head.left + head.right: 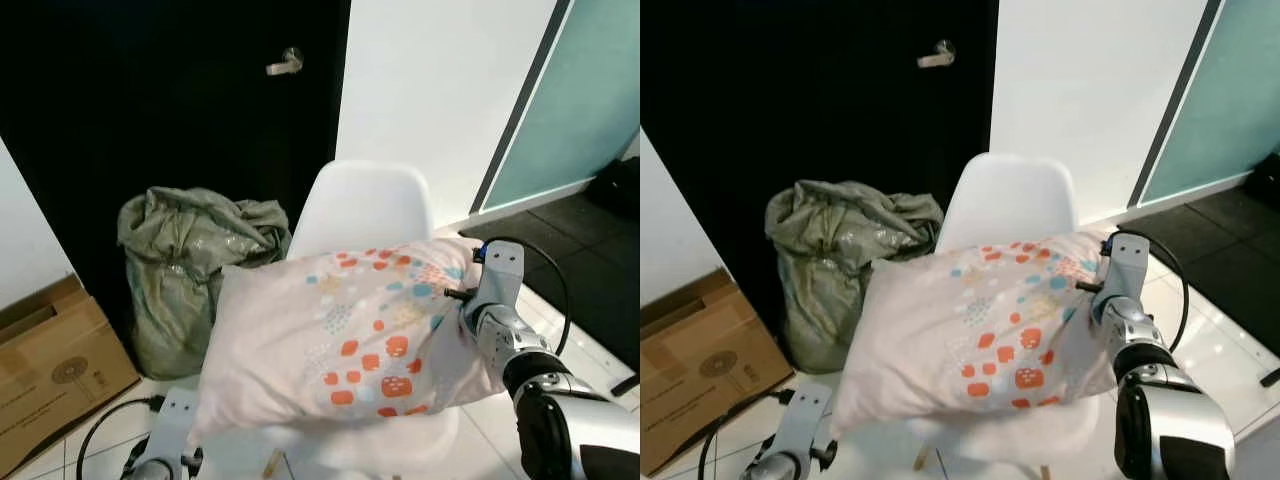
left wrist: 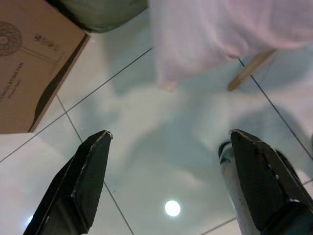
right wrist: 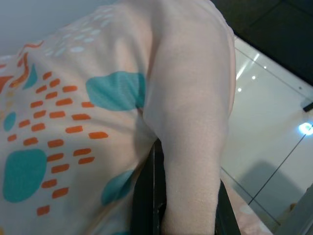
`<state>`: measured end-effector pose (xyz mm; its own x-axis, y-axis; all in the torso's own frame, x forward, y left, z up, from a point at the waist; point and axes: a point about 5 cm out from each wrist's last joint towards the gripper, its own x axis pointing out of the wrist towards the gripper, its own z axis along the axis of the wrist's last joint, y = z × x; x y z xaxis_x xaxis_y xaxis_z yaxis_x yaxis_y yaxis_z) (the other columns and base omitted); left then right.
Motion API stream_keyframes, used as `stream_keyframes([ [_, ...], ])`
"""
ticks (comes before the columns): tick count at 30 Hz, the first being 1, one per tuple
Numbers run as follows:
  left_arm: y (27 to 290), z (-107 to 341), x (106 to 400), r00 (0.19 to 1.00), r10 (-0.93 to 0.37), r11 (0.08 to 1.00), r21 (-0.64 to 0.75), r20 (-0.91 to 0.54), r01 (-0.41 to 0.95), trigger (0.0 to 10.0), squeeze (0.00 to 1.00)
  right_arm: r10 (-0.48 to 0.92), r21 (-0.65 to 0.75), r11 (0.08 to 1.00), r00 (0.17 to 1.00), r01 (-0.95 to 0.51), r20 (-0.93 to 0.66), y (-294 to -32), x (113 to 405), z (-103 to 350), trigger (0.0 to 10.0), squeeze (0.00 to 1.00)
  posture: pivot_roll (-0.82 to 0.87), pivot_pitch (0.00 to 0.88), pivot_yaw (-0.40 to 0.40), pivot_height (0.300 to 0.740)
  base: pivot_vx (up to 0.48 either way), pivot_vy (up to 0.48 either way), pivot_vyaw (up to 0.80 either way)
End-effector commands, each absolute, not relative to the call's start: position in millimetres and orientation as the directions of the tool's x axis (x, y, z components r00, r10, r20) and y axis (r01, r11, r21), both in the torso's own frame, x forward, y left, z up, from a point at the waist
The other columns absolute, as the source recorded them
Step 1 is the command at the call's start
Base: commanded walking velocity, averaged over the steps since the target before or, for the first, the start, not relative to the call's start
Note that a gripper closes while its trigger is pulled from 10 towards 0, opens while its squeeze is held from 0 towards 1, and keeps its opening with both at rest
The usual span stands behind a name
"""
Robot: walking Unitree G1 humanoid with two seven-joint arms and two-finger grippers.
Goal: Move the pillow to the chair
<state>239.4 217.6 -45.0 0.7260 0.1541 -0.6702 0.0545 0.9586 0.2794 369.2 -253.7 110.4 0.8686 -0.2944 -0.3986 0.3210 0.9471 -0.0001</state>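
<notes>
The pillow [image 1: 345,335], pale pink with orange and teal patches, lies across the seat of the white chair [image 1: 365,205] and covers most of it, its left corner hanging past the seat edge. The right pincer [image 3: 181,196] is closed on a fold of the pillow's right end; in the right wrist view the cloth is bunched between the two black fingers [image 3: 146,196]. The right arm reaches in from the near right, its wrist pressed against the pillow's edge.

The left pincer [image 2: 168,181] hangs low at the near left, below the pillow's hanging corner, its fingers spread wide apart and gripping nothing, above the glossy tiled floor [image 2: 146,127]. A wooden chair leg [image 2: 249,71] shows beyond it.

Left of the chair, a grey-green sack [image 1: 195,265] slumps against the black door [image 1: 170,100]. A cardboard box [image 1: 55,365] sits at the far left on the floor.
</notes>
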Motion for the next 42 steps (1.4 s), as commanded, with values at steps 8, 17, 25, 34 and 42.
stream_keyframes([
  [8, 211.0, -41.4, 247.5, 0.73, 0.143, 0.963, 0.264, -0.669, 0.053, 10.0, 0.0, -0.309, -0.093, 0.949, 0.826, 0.302, -0.471, -254.5, 358.6, 91.3, 10.0, 0.0, -0.06, 0.082, -0.019, 0.575, 0.0, 0.0, 0.0],
  [17, 212.4, -42.5, 245.3, 0.728, 0.145, 0.962, 0.269, -0.67, 0.055, 10.0, 0.0, -0.349, -0.179, 0.937, 0.798, 0.299, -0.491, -259.9, 353.5, 86.1, 10.0, 0.0, -0.06, 0.082, -0.016, 0.54, 0.0, 0.0, 0.0],
  [25, 210.2, -45.9, 241.0, 0.723, 0.141, 0.961, 0.27, -0.676, 0.064, 10.0, 0.0, -0.359, -0.194, 0.933, 0.806, 0.303, -0.471, -263.5, 354.3, 89.5, 10.0, 0.0, -0.06, 0.078, -0.013, 0.515, 0.0, 0.0, 0.0],
  [34, 209.9, -50.1, 234.3, 0.72, 0.142, 0.962, 0.267, -0.679, 0.063, 10.0, 0.0, -0.302, -0.154, 0.953, 0.845, 0.261, -0.441, -253.0, 360.9, 94.5, 10.0, 0.0, -0.05, 0.071, -0.013, 0.48, 0.0, 0.0, 0.0],
  [42, 210.4, -48.8, 235.7, 0.727, 0.139, 0.961, 0.269, -0.673, 0.065, 10.0, 0.0, -0.267, -0.165, 0.962, 0.88, 0.218, -0.392, -245.5, 368.6, 104.7, 10.0, 0.0, -0.04, 0.083, -0.011, 0.445, 0.0, 0.0, 0.0],
])
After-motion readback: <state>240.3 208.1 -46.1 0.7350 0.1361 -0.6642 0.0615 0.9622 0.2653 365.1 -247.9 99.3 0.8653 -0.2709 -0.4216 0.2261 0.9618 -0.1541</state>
